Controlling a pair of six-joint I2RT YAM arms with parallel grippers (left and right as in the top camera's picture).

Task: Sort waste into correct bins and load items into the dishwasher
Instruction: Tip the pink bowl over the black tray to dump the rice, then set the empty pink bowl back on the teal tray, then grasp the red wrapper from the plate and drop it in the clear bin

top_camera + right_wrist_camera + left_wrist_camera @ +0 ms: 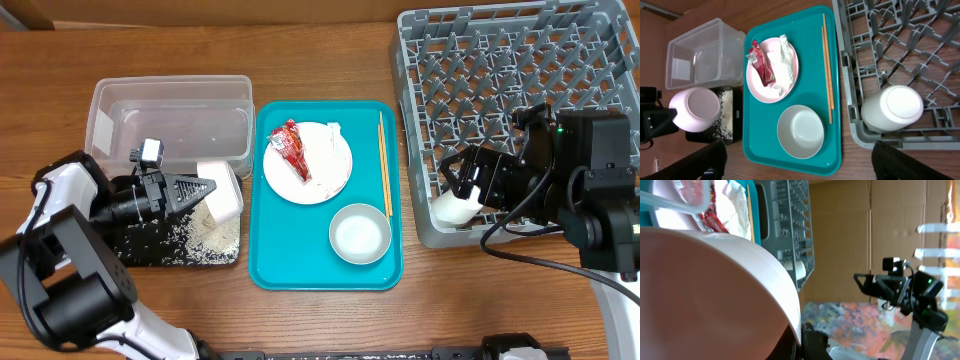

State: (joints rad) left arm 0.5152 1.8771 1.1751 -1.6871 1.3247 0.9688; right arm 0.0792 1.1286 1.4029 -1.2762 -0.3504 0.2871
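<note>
I reckon the bowl (225, 196) is stiff, slick, light; left pincer (205, 186) pinches its rim, right pincer (460, 183) is spread.

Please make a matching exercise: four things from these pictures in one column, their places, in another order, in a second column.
1. white cup
2. red sauce packet
3. rice grains
4. chopsticks

A. on the black tray
B. on the teal tray, beside the plate
C. in the grey dish rack
D. on the plate

Pairs: 1-C, 2-D, 3-A, 4-B.
</note>
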